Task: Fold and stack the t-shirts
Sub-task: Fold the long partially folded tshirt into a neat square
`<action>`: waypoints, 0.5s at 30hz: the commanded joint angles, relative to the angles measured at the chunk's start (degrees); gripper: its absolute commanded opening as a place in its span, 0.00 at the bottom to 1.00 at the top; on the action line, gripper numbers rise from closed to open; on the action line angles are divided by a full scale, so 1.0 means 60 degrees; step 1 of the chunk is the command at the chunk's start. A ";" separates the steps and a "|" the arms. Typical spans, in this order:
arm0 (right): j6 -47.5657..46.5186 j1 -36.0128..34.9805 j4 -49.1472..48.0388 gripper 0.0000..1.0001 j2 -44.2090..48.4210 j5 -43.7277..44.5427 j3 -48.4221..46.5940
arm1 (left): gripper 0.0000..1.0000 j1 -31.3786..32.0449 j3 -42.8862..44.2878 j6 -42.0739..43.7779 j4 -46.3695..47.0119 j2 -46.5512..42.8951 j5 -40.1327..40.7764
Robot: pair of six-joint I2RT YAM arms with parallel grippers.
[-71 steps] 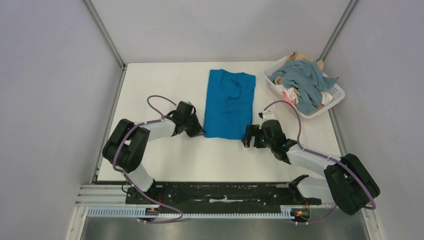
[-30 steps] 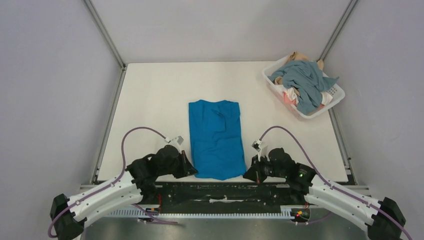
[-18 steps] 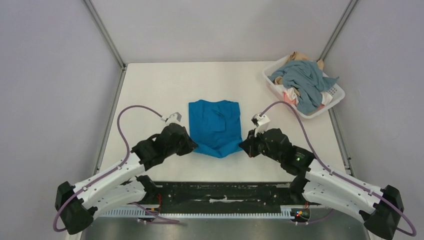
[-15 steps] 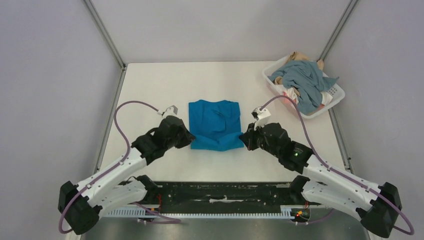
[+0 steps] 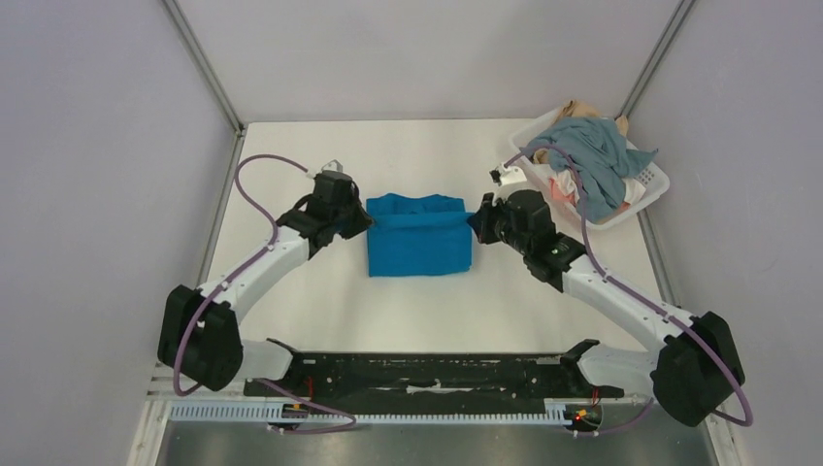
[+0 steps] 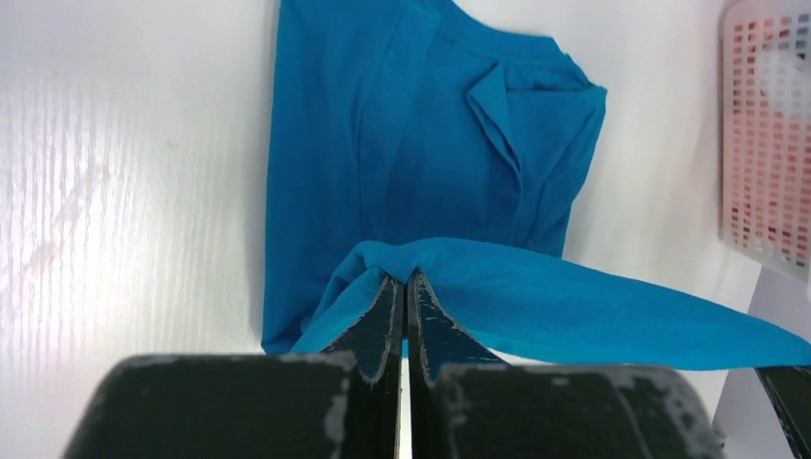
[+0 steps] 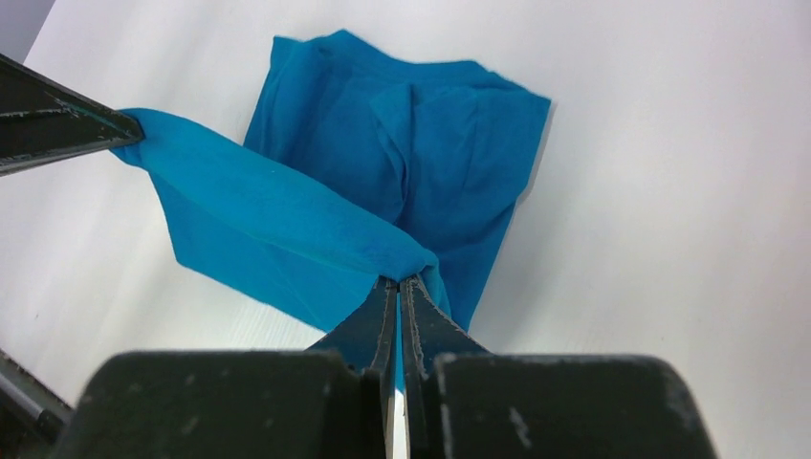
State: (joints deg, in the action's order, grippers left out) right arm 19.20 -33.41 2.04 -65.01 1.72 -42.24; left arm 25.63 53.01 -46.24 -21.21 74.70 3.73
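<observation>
Surface: white table (image 5: 320, 155), grey walls around.
Blue t-shirt (image 5: 419, 250): mid-table, doubled over itself, hem edge stretched taut above the lower layer.
Left gripper (image 5: 365, 219): fingers pressed together, pinching the hem's left corner, held off the table.
Right gripper (image 5: 475, 219): fingers pressed together, pinching the hem's right corner.
Basket (image 5: 652, 179): far right corner, grey-blue t-shirt (image 5: 592, 155) heaped on top.
Change: half a second earlier both grippers were nearer the bases; the hem has travelled farther over the shirt.
</observation>
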 commanded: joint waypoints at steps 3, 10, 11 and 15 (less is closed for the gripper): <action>-0.0686 0.0480 -0.1190 0.00 -0.1235 0.0263 -0.1224 | 0.02 -0.0675 0.1072 0.0801 0.0592 0.1079 0.0076; -0.0616 0.0908 -0.1582 0.00 -0.2875 0.0177 -0.1929 | 0.02 -0.1208 0.2013 0.1113 0.0736 0.2651 -0.0320; -0.0596 0.0949 -0.1684 0.00 -0.3025 0.0104 -0.1979 | 0.02 -0.1256 0.2182 0.1097 0.0741 0.2944 -0.0409; -0.0628 0.1086 -0.1972 0.00 -0.3969 0.0290 -0.2282 | 0.02 -0.1362 0.2866 0.0998 0.0759 0.4169 -0.0261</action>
State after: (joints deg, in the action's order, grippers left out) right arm 16.40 -28.08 -5.63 -84.95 1.30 -52.12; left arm 18.63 65.73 -42.50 -17.96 93.86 0.84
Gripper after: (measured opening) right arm 0.007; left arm 0.034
